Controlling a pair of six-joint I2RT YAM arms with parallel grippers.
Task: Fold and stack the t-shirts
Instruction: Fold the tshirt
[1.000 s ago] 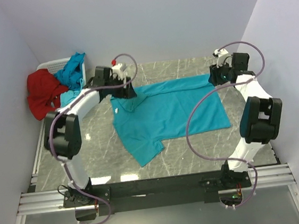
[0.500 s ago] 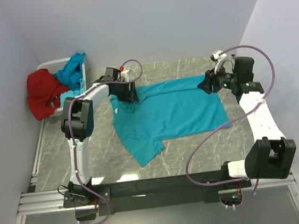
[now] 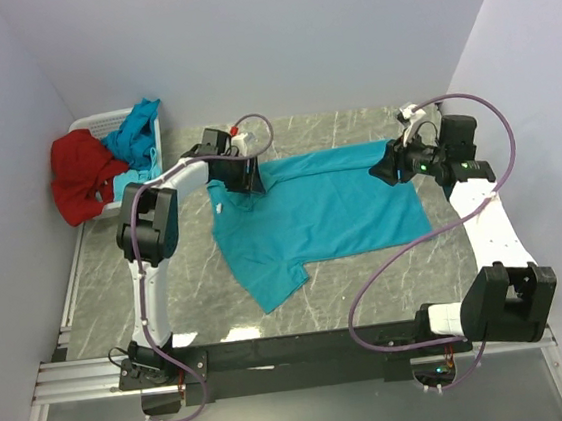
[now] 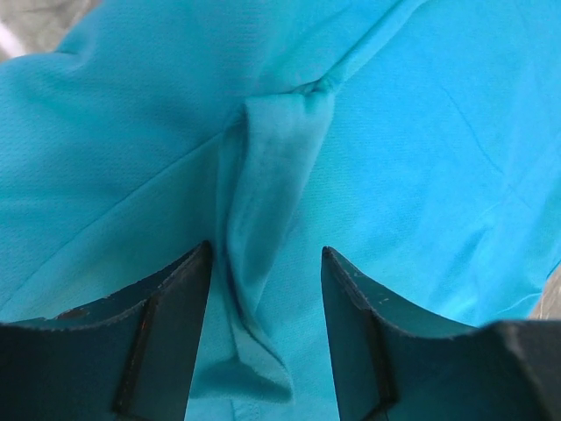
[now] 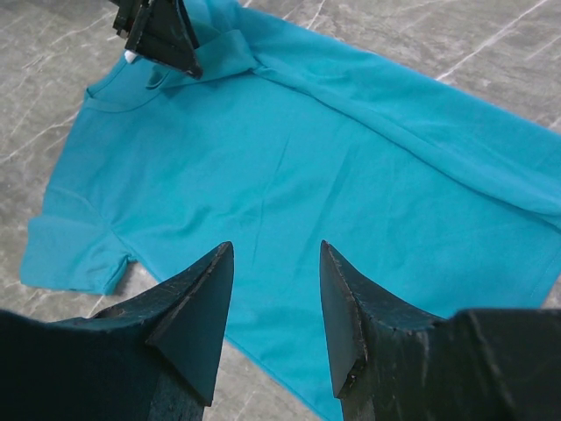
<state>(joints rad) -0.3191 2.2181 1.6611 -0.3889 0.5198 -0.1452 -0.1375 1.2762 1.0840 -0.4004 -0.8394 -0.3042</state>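
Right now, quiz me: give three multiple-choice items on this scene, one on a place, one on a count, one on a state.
1. The red t-shirt hangs: A over the white basket; B at the near edge; C from an end effector.
2. T-shirts spread flat on the table: A one; B two; C three.
3. The right end effector is: A shut on cloth; B open, empty; C shut, empty.
Key: A, it drapes at the far-left corner; A, only the turquoise t-shirt is spread; B, jaws apart above the cloth.
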